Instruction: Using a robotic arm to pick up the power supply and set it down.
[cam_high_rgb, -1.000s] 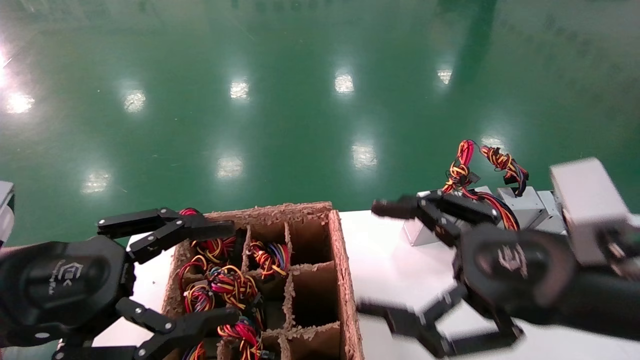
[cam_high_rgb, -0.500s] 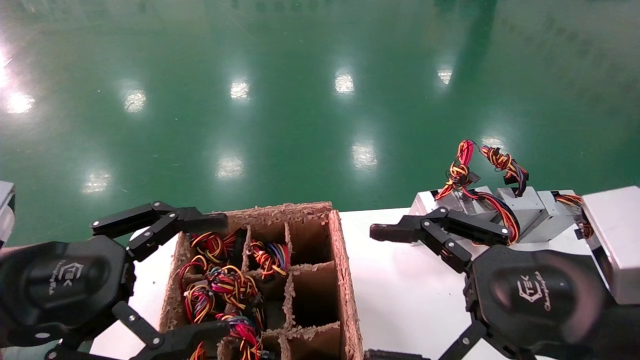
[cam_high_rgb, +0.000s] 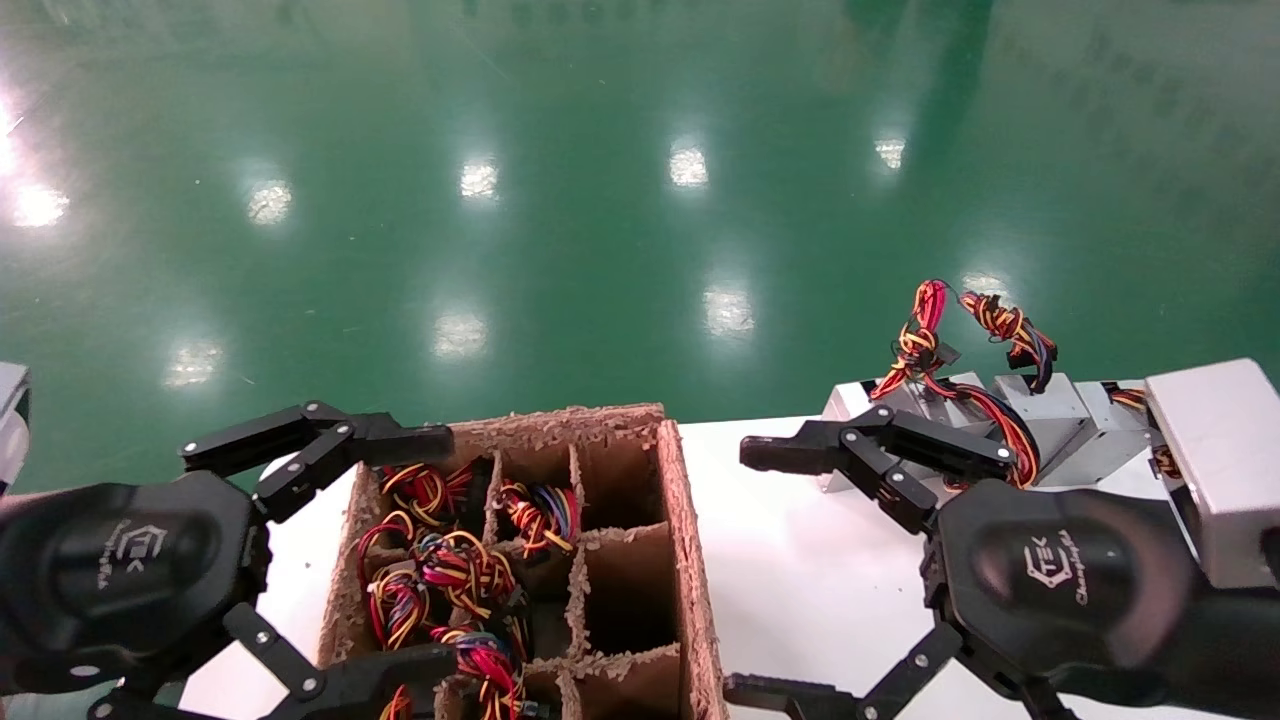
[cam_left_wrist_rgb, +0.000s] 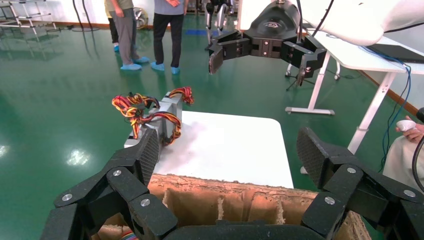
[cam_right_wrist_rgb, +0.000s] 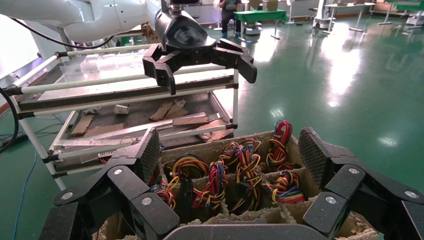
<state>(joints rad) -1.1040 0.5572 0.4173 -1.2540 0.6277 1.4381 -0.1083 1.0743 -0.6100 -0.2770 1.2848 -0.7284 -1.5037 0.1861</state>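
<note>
R tool (cam_high_rgb: 770, 570): near edge of view, over the white tabletop (cam_high_rgb: 800, 560), jaws spread wide, nothing held. One finger reaches toward the PSUs, the other sits low at the near edge.
L tool (cam_high_rgb: 400, 550): also wide open, empty, hovers over the box's left side. Just opened, by the look of it.
Box (cam_high_rgb: 690, 560): cardboard, divider grid, between the two tools, on the tabletop. L cells hold PSUs with wire bundles (cam_high_rgb: 450, 570) poking up, some w/ blue strands. R cells nearest the R tool look empty.
Key relation: target PSU (cam_high_rgb: 905, 400) lies just beyond the R tool's far finger, toward the tabletop's far R corner. R arm clearly nearer; L arm is across the box, well apart.
PSU: grey metal case, red-yellow bundle (cam_high_rgb: 920, 340) knotted and standing up off its top. Rests on the tabletop, far L of a short row of like cases (cam_high_rgb: 1050, 415), touching or nearly touching its neighbour. Row runs L-R along the far edge.
Long axis: can't tell for sure; finger hides part of the case.
Step (my read): R tool open and not yet on the case. A grasp or a release, can't say which.
Risk: fingers snagging the wire loop, or nudging the neighbour.
Far: green floor, lamp glare.
</note>
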